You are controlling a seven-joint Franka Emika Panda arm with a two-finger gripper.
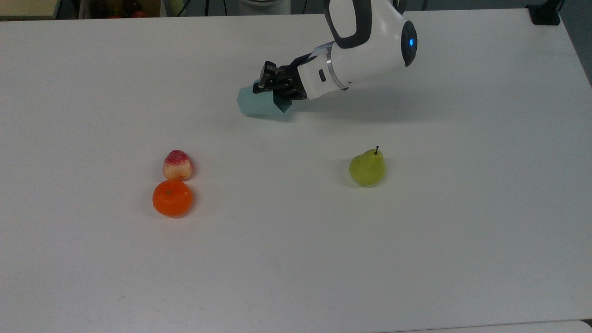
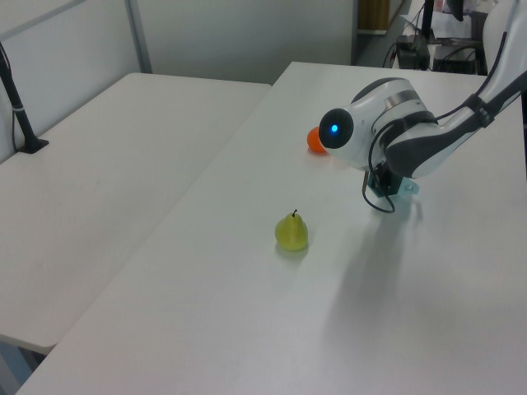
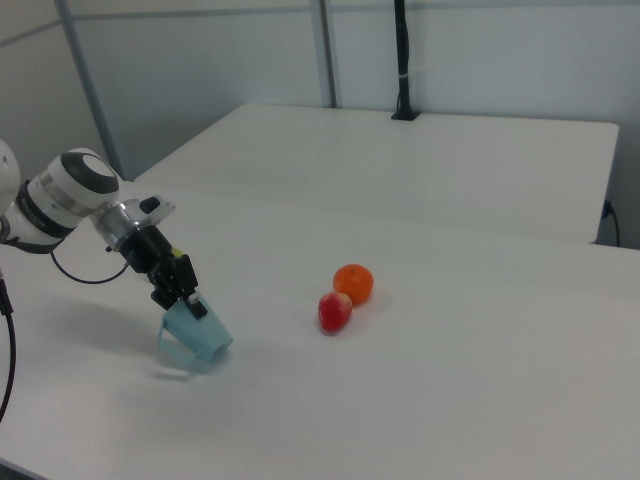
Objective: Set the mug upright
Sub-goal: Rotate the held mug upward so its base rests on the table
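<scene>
mug [image 3: 194, 339] tilted, rim pinched in pincer [image 3: 183, 289]

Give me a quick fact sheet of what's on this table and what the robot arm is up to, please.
surface: white table
mug: pale blue mug, tilted, partly lifted, not upright
gripper: gripper shut on the mug's rim
pear: green pear, at the top view's right, apart from the rest
orange: orange, at the top view's left
red fruit: red-and-cream fruit, right beside the orange
task state: mug gripped, not yet standing
</scene>
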